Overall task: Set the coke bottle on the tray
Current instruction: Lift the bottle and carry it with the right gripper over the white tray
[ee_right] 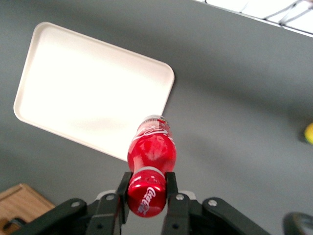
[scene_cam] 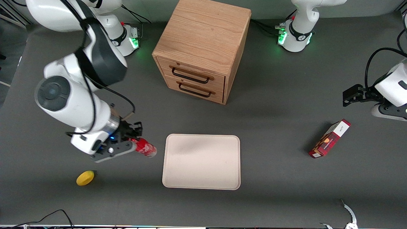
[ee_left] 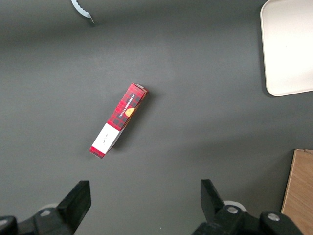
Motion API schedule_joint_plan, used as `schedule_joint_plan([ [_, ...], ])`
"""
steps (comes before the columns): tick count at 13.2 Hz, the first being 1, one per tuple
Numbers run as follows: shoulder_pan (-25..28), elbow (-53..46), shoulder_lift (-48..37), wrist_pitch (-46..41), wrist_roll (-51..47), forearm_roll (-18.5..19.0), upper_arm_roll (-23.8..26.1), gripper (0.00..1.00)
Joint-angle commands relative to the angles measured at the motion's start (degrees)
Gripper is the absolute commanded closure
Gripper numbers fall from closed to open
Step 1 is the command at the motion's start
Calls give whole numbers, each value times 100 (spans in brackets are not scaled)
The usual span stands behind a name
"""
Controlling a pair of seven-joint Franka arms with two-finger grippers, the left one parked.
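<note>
The jaws (scene_cam: 135, 147) are gripping the coke bottle (scene_cam: 144, 148) by its cap end, shut tight on it, holding it above the counter (scene_cam: 279, 178) just beside the tray (scene_cam: 201, 162). The carry step is seemingly underway. Next, the bottle needs moving over the tray's bare middle, lowering, then releasing.

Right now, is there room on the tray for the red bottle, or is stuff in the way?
The whole tray is bare, so anywhere inside its rim works. The gripper holds the coke bottle just beside the tray's edge, toward the working arm's end. The table between the tray and the drawer cabinet is open too. The lemon and red box lie well off.
</note>
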State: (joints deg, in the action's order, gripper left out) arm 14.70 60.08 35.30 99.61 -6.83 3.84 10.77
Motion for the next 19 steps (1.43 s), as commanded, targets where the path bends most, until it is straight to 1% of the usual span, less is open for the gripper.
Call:
schedule_joint_plan([
  [1, 147, -392, 467, 426, -64, 20, -101, 100],
  [4, 218, -383, 863, 840, -143, 29, -119, 100],
  [9, 323, -383, 1408, 1121, -161, 73, -145, 100],
  [13, 332, -383, 1585, 1385, -126, 82, -145, 100],
  [15, 341, -374, 1594, 1429, -108, 82, -259, 100],
  [17, 332, -374, 1594, 1438, -108, 73, -260, 100],
  [18, 332, -365, 1594, 1438, -108, 73, -268, 82],
  [19, 332, -365, 1594, 1438, -116, 82, -268, 54],
])
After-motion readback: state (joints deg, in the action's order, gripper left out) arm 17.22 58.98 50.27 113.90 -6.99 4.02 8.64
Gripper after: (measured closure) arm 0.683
